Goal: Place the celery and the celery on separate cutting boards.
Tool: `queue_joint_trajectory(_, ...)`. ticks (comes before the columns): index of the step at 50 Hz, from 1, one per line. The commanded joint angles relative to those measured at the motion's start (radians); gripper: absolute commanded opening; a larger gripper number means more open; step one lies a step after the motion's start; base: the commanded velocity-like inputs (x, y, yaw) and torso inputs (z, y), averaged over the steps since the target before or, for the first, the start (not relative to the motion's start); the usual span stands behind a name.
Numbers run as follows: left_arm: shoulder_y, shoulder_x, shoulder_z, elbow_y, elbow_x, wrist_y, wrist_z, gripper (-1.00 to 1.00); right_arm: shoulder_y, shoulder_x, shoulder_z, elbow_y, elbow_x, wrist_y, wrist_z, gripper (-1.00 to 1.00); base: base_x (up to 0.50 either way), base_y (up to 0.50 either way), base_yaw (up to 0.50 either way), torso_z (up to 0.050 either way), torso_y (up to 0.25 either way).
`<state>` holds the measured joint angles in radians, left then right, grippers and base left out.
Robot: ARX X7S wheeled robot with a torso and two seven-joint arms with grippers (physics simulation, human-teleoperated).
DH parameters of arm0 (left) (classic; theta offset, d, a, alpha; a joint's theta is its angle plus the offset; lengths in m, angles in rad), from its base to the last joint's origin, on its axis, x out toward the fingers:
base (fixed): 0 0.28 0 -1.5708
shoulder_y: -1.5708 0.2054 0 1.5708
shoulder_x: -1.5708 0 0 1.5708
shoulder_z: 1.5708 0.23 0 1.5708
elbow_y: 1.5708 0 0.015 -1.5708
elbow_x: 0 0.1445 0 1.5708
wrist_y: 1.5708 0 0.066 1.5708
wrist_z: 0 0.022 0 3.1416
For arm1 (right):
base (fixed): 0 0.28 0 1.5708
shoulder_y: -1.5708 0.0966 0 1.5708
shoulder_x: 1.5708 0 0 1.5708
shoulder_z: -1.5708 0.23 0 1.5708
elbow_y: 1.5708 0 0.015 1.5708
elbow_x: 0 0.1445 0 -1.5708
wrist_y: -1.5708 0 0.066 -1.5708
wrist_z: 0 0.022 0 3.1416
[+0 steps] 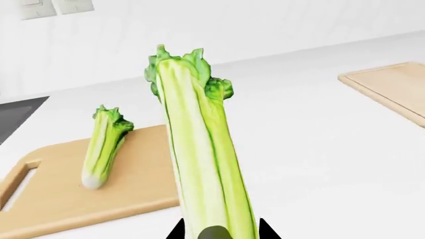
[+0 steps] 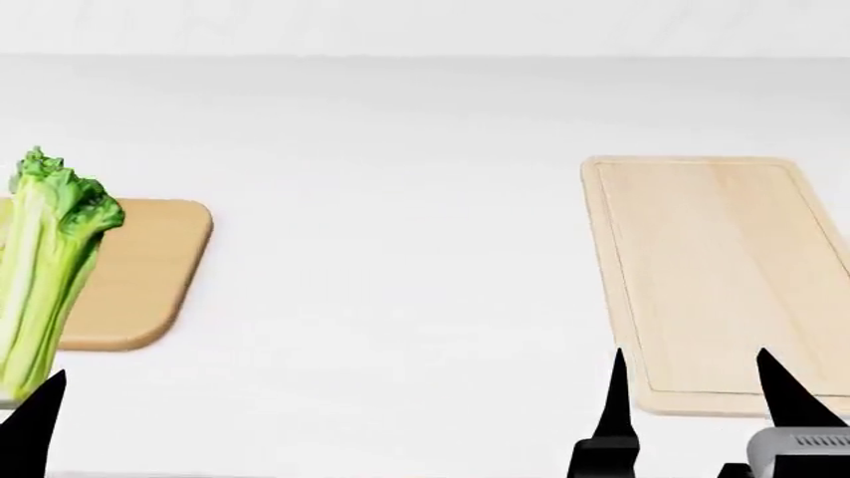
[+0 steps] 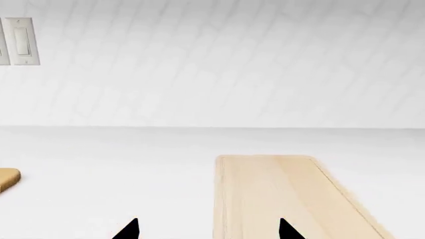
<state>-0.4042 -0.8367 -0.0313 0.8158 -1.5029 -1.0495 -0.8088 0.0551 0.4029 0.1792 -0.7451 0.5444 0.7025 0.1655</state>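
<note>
My left gripper (image 1: pixel 220 230) is shut on the whitish base of a celery bunch (image 1: pixel 199 149), held above the white counter with its leafy top pointing away. This celery shows at the head view's left edge (image 2: pixel 47 269). The second celery (image 1: pixel 103 147) lies on the tan board with a slot handle (image 1: pixel 133 184), whose corner shows in the head view (image 2: pixel 153 269). The paler grooved board (image 2: pixel 718 279) lies to the right and is bare; it also shows in the left wrist view (image 1: pixel 398 87). My right gripper (image 2: pixel 698 383) is open and empty over that board's near end (image 3: pixel 285 199).
The white counter (image 2: pixel 398 259) runs between the two boards. A white tiled wall with light switches (image 3: pixel 20 42) stands behind. A dark cooktop edge (image 1: pixel 17 117) lies beyond the tan board. The tan board's corner shows in the right wrist view (image 3: pixel 7 178).
</note>
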Motion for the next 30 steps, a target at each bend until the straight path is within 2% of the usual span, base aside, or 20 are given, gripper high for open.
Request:
queue_joint_trajectory(1,-0.01,0.005,-0.031,-0.006,-0.037,0.002,-0.032,-1.0,0.0,0.004,0.0,-0.002,-0.001,0.012,0.01,1.0,-0.02,-0.5,0.0,0.0,0.0)
queue_joint_trajectory(24,0.006,0.0,-0.036,-0.012,-0.018,0.018,-0.009,-1.0,-0.008,0.011,-0.035,0.012,-0.032,-0.031,0.002,1.0,0.01,-0.5,0.0,0.0,0.0)
queue_joint_trajectory(30,0.003,0.011,-0.02,-0.012,-0.005,0.016,-0.008,-1.0,-0.009,0.014,-0.04,0.011,-0.035,-0.038,0.0,1.0,0.16,-0.3,0.0,0.0,0.0)
